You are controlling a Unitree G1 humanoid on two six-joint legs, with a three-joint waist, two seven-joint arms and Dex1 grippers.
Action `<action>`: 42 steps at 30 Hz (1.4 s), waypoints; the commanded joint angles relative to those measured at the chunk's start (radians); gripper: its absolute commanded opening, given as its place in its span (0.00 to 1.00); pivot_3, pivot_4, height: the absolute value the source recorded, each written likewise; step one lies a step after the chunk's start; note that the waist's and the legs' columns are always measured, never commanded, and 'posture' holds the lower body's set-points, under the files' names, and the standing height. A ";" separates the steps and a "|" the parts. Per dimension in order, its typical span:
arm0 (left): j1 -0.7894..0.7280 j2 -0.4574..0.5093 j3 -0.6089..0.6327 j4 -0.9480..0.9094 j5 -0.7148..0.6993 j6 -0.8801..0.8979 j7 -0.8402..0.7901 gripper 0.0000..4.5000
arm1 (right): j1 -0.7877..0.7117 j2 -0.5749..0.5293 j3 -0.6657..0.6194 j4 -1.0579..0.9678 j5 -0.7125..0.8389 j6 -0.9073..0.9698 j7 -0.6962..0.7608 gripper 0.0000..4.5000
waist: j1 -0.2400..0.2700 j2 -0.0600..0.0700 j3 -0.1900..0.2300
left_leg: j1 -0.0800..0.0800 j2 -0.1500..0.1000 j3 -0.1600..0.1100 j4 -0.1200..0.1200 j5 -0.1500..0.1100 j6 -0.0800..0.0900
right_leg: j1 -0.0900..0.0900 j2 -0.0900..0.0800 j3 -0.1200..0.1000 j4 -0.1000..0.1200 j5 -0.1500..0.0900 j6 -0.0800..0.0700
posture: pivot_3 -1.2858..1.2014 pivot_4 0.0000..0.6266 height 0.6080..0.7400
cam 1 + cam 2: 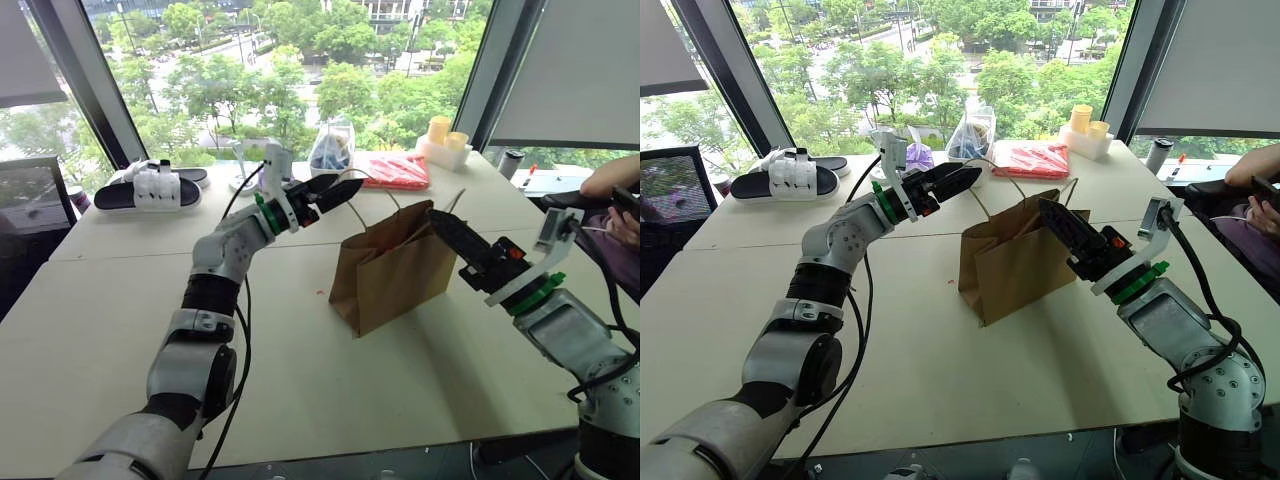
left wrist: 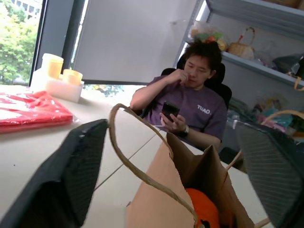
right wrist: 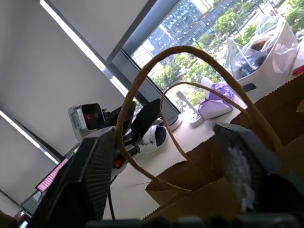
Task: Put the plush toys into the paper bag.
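- Left gripper: fingers spread wide and empty, poised above the mouth of the bag on its far-left side, pointing across toward the robot's right.
- Right gripper: fingers parted, nothing between them, just beside the bag's right upper edge, with a cord handle looping between them in the right wrist view.
- Paper bag: brown kraft, standing upright on the counter between the two grippers, mouth open upward. Long axis of the mouth runs roughly left to right across the counter; handles stand up and lean slightly.
- Orange plush toy: inside the bag, low down, black face markings just showing. Its facing cannot be told.
- Green plush toy: whereabouts cannot be told; much of the bag's inside is hidden.
- Step in hand, as judged: move in to grasp the bag, both grippers empty at its rim.
- Next move, as judged: close both grippers on the bag's two upper sides.
- Also on the counter: red packet, sandals, yellow cups. A seated person looks at a phone beyond.
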 commanded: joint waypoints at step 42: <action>0.302 -0.015 -0.243 -0.389 0.133 0.019 -0.051 0.94 | 0.015 0.123 0.278 0.137 -0.541 0.014 0.328 0.05 | 0.001 0.000 0.000 | 0.000 0.000 -0.001 0.001 0.000 0.000 | 0.000 0.000 0.001 0.001 0.000 0.000 | 0.52 0.24 1.00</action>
